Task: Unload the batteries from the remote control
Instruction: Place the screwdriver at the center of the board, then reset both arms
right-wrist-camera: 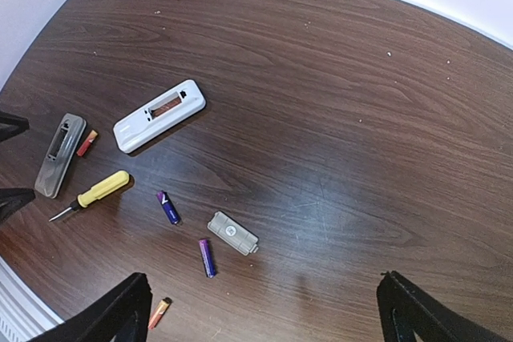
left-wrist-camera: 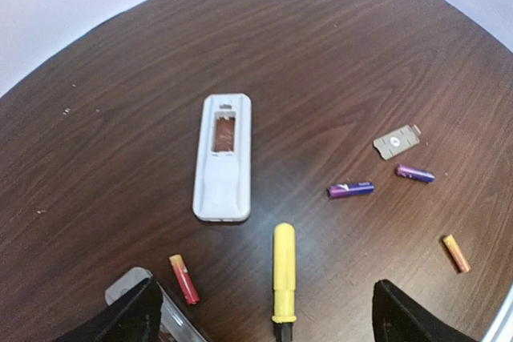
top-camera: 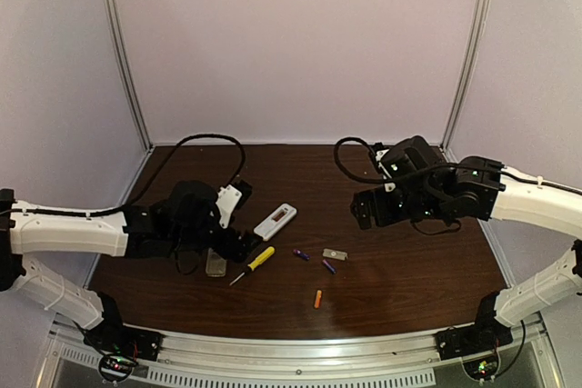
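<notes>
Wood-grain table [right-wrist-camera: 361, 78] is strewn with all four loose cells, so the unloading is judged done or nearly so. The white remote [left-wrist-camera: 222, 162] is laid face down with its bay uncovered and apparently empty. The grey cover plate [left-wrist-camera: 397, 142] is set aside to the right, near a purple battery [left-wrist-camera: 350, 189] and a second purple battery [left-wrist-camera: 415, 173], with the orange battery [left-wrist-camera: 456, 253] further off. The red battery [left-wrist-camera: 183, 279] is found just beside the grey remote [right-wrist-camera: 60, 155], a spot that suits a cell tipped from it. Whether that remote's slot is empty cannot be told. The yellow-handled screwdriver [left-wrist-camera: 283, 270] is left close by. The left gripper [left-wrist-camera: 264, 310] is moving above the table near the grey remote, fingers spread wide and nothing grasped. The right gripper [right-wrist-camera: 264, 302] is kept high and well apart, jaws parted and empty, presumably out of the left arm's way.
</notes>
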{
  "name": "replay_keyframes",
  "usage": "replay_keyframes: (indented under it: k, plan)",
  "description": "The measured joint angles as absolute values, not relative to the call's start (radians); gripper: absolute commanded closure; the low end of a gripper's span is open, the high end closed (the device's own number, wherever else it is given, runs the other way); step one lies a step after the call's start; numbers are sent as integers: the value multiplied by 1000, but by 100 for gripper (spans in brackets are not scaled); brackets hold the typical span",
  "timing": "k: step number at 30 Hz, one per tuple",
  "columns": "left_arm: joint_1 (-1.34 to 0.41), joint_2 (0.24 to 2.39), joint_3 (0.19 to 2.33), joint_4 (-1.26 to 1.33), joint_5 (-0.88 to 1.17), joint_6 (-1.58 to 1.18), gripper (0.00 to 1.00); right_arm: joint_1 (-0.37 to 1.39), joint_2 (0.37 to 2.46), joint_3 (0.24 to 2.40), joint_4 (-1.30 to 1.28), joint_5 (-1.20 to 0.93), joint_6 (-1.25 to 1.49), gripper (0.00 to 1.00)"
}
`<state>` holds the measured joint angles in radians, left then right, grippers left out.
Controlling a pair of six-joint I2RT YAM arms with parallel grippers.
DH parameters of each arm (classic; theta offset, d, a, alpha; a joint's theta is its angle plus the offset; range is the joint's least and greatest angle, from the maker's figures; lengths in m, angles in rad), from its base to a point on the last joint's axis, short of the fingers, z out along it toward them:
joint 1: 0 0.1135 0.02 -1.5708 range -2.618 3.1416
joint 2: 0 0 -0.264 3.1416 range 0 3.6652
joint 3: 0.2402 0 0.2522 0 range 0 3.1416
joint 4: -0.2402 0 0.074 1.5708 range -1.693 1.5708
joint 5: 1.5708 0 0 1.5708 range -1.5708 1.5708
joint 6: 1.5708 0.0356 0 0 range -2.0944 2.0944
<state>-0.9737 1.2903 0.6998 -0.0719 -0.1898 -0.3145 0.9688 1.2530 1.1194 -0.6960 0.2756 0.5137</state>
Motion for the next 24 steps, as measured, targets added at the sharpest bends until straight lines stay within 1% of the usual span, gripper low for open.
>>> replay_keyframes:
  k: [3,13,18,21,24]
  plan:
    - [-936,1269,731,-90,-202,-288,3,969,1253,1119,-699,282,524,0]
    - [-733,1161,775,-147,-226,-177,3,968,1257,1141,-753,313,562,0]
    - [-647,1103,775,-179,-227,-128,3,968,1253,1143,-791,295,570,0]
    - [-601,1071,775,-202,-227,-107,3,968,1216,1121,-792,249,572,0]
    - [-552,1035,775,-222,-228,-88,3,968,1119,1061,-792,210,587,0]
